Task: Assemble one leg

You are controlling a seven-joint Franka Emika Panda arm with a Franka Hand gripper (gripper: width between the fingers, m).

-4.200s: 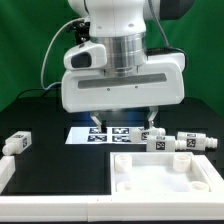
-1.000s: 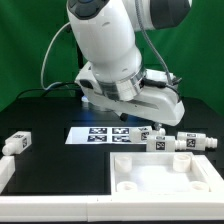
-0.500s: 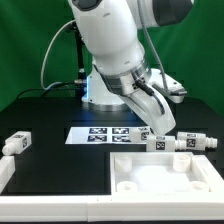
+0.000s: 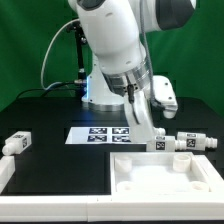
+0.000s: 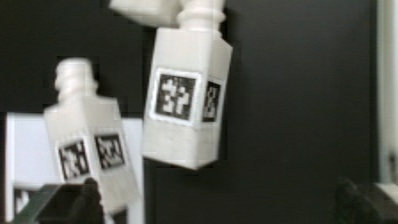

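Round swings the wrist since half a second ago, and the gripper (image 4: 150,124) now hangs low over the cluster of legs (image 4: 160,142) at the exterior view's right, just past the far rim of the white tabletop part (image 4: 165,172). They lie left to right there. Up close, the leg (image 5: 187,95) lies flat on the black table (image 4: 50,165) (tag up), stub end aimed like the second leg (image 5: 89,145) parallel beside it. Its fingers (image 5: 63,203) are spread wide, gripping nothing. The marker board (image 4: 100,133) sits close by.
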